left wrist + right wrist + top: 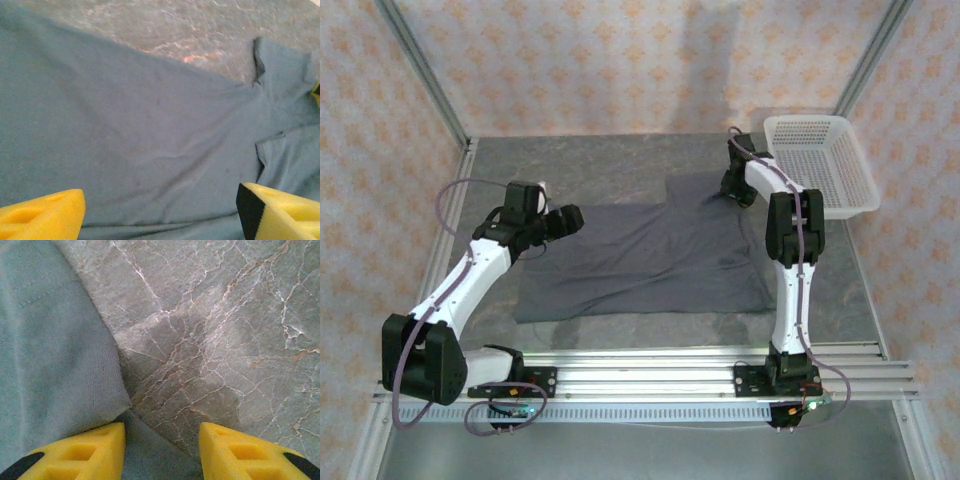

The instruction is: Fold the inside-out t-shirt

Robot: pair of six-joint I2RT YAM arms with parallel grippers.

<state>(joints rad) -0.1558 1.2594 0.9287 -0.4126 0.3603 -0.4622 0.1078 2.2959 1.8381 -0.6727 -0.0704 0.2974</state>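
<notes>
The inside-out t-shirt [640, 255] lies spread flat on the grey marbled table, dark slate grey, with one sleeve reaching toward the back right. My left gripper [568, 220] hovers at the shirt's left edge. In the left wrist view its yellow fingers [45, 215] stand wide apart over smooth cloth [150, 125], with nothing between them. My right gripper [733, 188] is down at the back right sleeve corner. In the right wrist view this gripper [161, 432] is open, and a corner of the cloth [50, 355] lies between its yellow pads and against the left pad [85, 452].
A white mesh basket [855, 190] stands at the back right, close beside the right arm's forearm. Bare marbled table [225, 330] lies beyond the sleeve. Metal frame posts and patterned walls bound the table on the left, right and back.
</notes>
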